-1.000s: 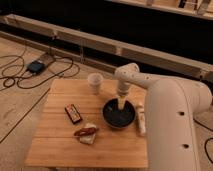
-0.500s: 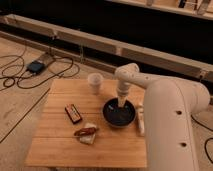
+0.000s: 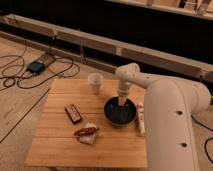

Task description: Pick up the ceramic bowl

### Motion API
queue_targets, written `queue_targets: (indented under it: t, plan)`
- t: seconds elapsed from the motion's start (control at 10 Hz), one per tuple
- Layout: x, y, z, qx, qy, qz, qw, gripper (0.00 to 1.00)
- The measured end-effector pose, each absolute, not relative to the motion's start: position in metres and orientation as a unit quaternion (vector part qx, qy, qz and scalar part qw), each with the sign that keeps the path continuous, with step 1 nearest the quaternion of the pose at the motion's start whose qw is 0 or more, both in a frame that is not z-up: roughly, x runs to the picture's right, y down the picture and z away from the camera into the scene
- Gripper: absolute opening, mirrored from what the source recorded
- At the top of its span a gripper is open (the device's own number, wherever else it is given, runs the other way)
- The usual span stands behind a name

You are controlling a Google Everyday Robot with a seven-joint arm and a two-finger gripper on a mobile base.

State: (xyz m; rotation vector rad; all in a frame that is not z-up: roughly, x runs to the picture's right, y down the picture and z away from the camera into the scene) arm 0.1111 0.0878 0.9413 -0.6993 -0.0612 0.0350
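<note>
We list a wooden slatted table [image 3: 55,150] carrying these items:

- Ceramic bowl [image 3: 116,117], dark and glossy, on the right-centre of the top.
- Gripper [image 3: 121,102], pointing down from the white arm [image 3: 170,120] at the bowl's far rim. It is shut; we cannot tell whether it has hold of anything.
- Pale cup [image 3: 94,82], upright near the far edge, left of the gripper.
- Dark flat rectangular object [image 3: 73,113], left of the bowl.
- Reddish-brown packet [image 3: 85,132] lying on something white.
- Black cables [image 3: 20,80] on the floor.

end effector [image 3: 121,102] over ceramic bowl [image 3: 115,116], blurred
</note>
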Motion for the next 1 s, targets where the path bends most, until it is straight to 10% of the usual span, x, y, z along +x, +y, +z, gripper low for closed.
queue_targets:
  t: [1.0]
  plan:
    - [0.109, 0.076, 0.902, -0.500, -0.035, 0.015, 0.865, 0.00]
